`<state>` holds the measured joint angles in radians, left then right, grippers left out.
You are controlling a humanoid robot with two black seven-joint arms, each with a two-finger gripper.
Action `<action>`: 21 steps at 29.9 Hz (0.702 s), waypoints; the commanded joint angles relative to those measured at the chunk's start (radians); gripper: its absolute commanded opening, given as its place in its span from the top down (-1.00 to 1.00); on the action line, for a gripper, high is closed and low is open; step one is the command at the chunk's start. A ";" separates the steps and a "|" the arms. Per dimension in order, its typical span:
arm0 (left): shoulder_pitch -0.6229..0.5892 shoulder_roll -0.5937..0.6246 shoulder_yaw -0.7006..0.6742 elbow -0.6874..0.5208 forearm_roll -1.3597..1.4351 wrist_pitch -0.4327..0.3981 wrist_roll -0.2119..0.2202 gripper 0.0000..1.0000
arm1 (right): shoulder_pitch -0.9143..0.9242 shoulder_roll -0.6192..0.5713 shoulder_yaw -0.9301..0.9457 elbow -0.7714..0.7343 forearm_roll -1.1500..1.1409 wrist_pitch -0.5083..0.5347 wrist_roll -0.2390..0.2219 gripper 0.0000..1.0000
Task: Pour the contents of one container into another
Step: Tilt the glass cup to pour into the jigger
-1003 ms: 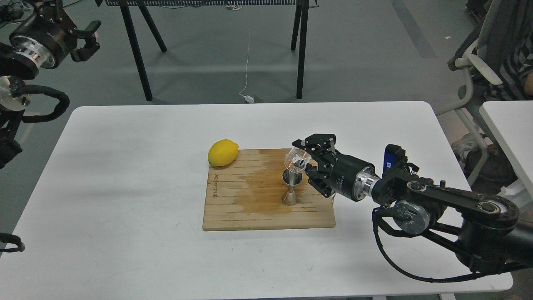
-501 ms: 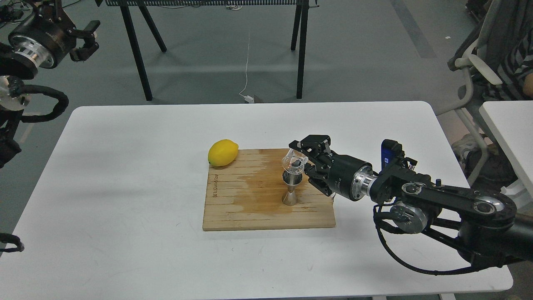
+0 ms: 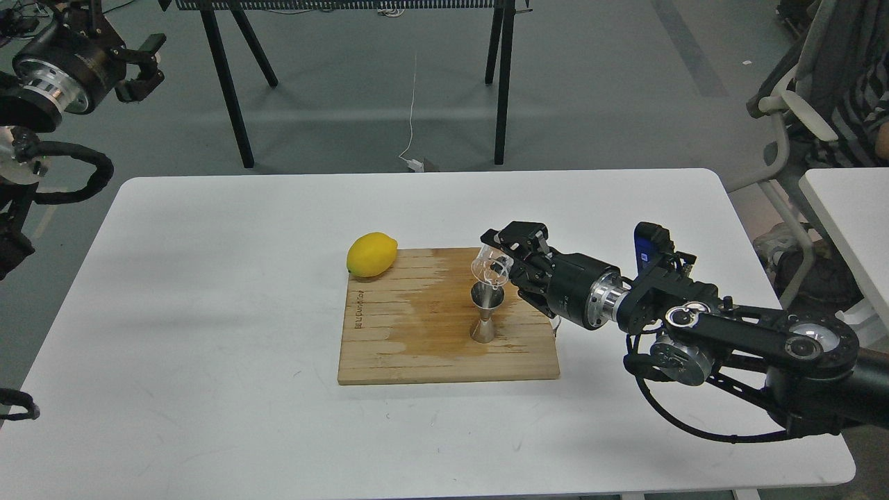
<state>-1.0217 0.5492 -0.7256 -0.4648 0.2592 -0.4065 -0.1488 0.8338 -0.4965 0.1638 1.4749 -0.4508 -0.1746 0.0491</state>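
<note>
A tiny clear cup hangs tipped over on its side, mouth facing left and down, right above the steel hourglass jigger. My right gripper is shut on the cup and reaches in from the right over the wooden board. The jigger stands upright on the board, its top rim just under the cup. My left gripper is held high at the far upper left, away from the table, with its fingers apart and nothing between them.
A yellow lemon lies at the board's back left corner. A darker wet stain spreads over the board around the jigger. The white table carries the board. Black table legs stand behind, and a chair and a second table are at the right.
My right gripper has rolled the cup further over and shifted slightly left above the jigger. The left arm has barely moved.
</note>
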 commanded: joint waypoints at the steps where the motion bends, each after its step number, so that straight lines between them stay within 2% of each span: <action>1: 0.000 -0.002 0.000 0.000 0.000 0.000 0.000 -0.99 | 0.019 0.001 -0.026 -0.007 -0.023 -0.009 0.005 0.64; 21: -0.003 -0.002 -0.002 0.000 0.000 0.000 0.002 -0.99 | 0.027 0.003 -0.035 -0.021 -0.111 -0.011 0.020 0.64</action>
<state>-1.0233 0.5478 -0.7272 -0.4648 0.2592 -0.4065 -0.1477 0.8608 -0.4935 0.1320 1.4543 -0.5486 -0.1857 0.0685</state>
